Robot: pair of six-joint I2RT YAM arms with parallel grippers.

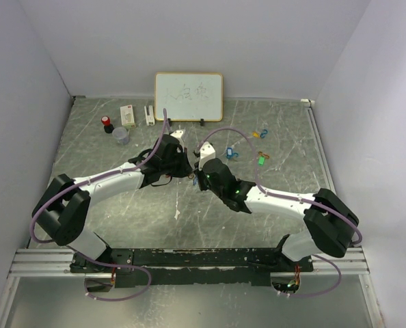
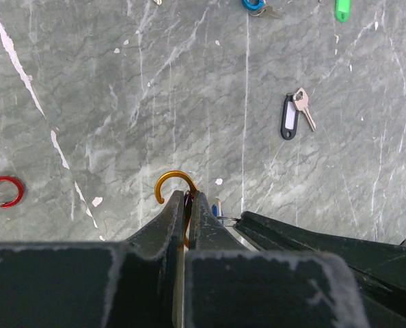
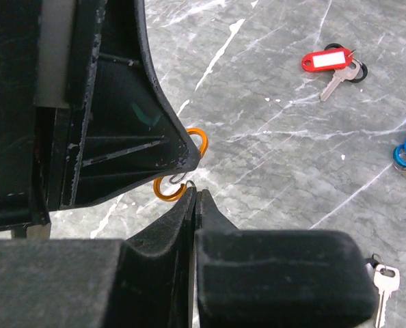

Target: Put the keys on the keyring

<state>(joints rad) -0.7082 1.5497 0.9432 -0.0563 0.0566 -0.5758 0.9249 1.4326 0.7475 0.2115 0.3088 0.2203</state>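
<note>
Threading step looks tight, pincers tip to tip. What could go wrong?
Left pincer grips the orange clip only at its fingertips; a push may twist it loose. Right pincer sits almost against the left one; tips may collide. Small metal loop is half hidden; threading could miss.

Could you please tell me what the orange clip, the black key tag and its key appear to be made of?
The orange clip looks like anodised metal: thin, with a glossy sheen. The black key tag seems smooth plastic with a pale label window. Its key looks like bright silvery metal.
</note>
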